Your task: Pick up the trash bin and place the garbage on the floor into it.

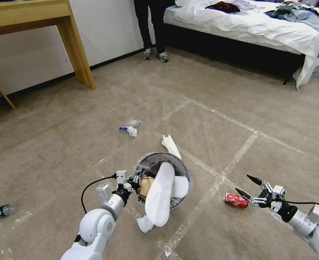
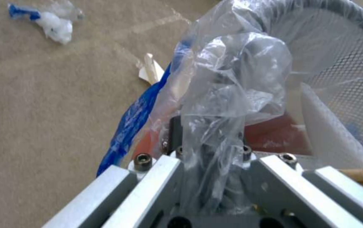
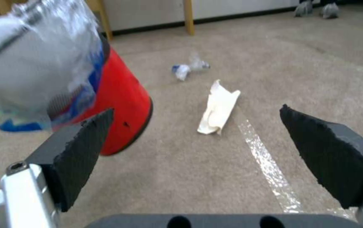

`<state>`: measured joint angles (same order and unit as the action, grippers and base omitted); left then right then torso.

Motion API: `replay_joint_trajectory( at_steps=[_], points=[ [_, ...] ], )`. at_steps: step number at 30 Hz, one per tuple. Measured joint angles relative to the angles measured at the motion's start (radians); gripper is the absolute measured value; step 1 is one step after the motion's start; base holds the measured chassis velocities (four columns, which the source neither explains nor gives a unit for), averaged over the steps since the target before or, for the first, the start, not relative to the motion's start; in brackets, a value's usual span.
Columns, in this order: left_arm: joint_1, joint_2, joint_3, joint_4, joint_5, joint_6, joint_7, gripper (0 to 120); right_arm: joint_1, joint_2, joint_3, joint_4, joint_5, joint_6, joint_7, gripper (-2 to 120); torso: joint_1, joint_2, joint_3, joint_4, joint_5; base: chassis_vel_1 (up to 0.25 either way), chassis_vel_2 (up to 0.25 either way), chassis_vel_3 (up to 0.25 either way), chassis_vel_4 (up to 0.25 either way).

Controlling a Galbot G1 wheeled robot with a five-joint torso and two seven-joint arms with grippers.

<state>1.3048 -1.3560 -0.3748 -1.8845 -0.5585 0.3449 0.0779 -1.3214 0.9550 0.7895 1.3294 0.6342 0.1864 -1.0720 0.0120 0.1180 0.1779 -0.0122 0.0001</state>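
The trash bin (image 1: 182, 169) hangs tilted in front of me, grey rim up and red base (image 3: 120, 101) just off the floor. My left gripper (image 1: 136, 180) is shut on its left rim, the fingers wrapped in the clear bag liner (image 2: 232, 79). Two white slippers (image 1: 161, 196) and a brown paper bag (image 1: 146, 186) stick out of the bin. My right gripper (image 1: 243, 184) is open, well above the floor near a crushed red can (image 1: 236, 199) on the carpet. Its black pads (image 3: 80, 148) stand wide apart. More garbage lies around: a crumpled white paper (image 1: 171, 145) (image 3: 217, 107), a blue-white wrapper (image 1: 129, 128) and a small bottle (image 1: 1, 211).
A wooden desk leg (image 1: 78, 54) stands at the back left and a bed (image 1: 246, 25) at the back right. White tape lines (image 1: 235, 159) cross the beige carpet. A white scrap (image 1: 145, 223) lies under the bin's near side.
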Motion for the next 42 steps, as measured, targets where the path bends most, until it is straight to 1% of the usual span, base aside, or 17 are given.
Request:
replay_joint_trajectory(
  at_steps=[5, 7, 14, 16, 18, 20, 23, 25, 28, 34, 42],
  points=[
    [-0.018, 0.001, -0.007, 0.012, 0.000, 0.000, 0.000, 1, 0.050, -0.021, -0.048, -0.036, -0.003, -0.012, 0.030, 100, 0.000, 0.000, 0.000, 0.0002, 0.0000, 0.000, 0.000, 0.000, 0.000],
    [-0.030, 0.007, -0.011, 0.022, -0.003, 0.000, 0.002, 1, 0.080, -0.038, -0.091, -0.054, 0.000, -0.022, 0.052, 100, 0.000, 0.000, 0.000, 0.0002, -0.0001, 0.000, 0.000, 0.000, 0.000],
    [-0.040, 0.008, -0.014, 0.033, -0.006, 0.000, 0.005, 1, 0.101, -0.069, -0.146, -0.071, 0.005, -0.045, 0.075, 100, 0.000, 0.000, 0.000, 0.0002, 0.0000, 0.000, 0.000, 0.000, 0.000],
    [-0.052, 0.010, -0.016, 0.032, -0.013, 0.000, 0.005, 1, 0.104, -0.098, -0.173, -0.072, 0.017, -0.068, 0.092, 100, 0.000, 0.000, 0.000, 0.0000, 0.0000, 0.000, 0.000, 0.000, 0.000],
    [-0.055, 0.011, -0.017, 0.031, -0.016, 0.000, 0.005, 1, 0.104, -0.105, -0.180, -0.072, 0.018, -0.075, 0.097, 100, 0.000, 0.000, 0.000, 0.0001, 0.0000, 0.000, 0.000, 0.000, 0.000],
    [-0.066, 0.012, -0.020, 0.029, -0.020, 0.000, 0.004, 1, 0.106, -0.135, -0.207, -0.070, 0.027, -0.105, 0.109, 100, 0.000, 0.000, 0.000, 0.0000, 0.0000, 0.000, 0.000, 0.000, 0.000],
    [-0.071, 0.009, -0.023, 0.030, -0.020, 0.001, 0.003, 1, 0.109, -0.153, -0.222, -0.070, 0.028, -0.119, 0.112, 100, 0.000, 0.000, 0.000, 0.0000, 0.0000, 0.000, 0.000, 0.000, 0.000],
    [-0.079, 0.003, -0.030, 0.034, -0.022, 0.001, 0.003, 1, 0.119, -0.194, -0.258, -0.070, 0.019, -0.158, 0.123, 100, 0.000, 0.000, 0.000, -0.0001, -0.0001, 0.000, 0.000, 0.000, 0.000],
    [-0.082, -0.002, -0.033, 0.036, -0.022, 0.001, 0.003, 1, 0.131, -0.210, -0.278, -0.077, 0.016, -0.172, 0.126, 100, 0.000, 0.000, 0.000, 0.0000, -0.0001, 0.000, 0.000, 0.000, 0.000],
    [-0.081, -0.001, -0.046, 0.024, -0.027, 0.000, 0.004, 1, 0.168, -0.285, -0.337, -0.096, -0.012, -0.222, 0.121, 100, 0.000, 0.000, 0.000, 0.0000, 0.0000, 0.000, 0.000, 0.000, 0.000],
    [-0.068, -0.002, -0.057, 0.017, -0.027, -0.001, 0.008, 1, 0.190, -0.320, -0.382, -0.117, -0.057, -0.256, 0.092, 100, 0.000, 0.000, 0.000, 0.0000, 0.0000, 0.000, 0.000, 0.000, 0.000]
  ],
)
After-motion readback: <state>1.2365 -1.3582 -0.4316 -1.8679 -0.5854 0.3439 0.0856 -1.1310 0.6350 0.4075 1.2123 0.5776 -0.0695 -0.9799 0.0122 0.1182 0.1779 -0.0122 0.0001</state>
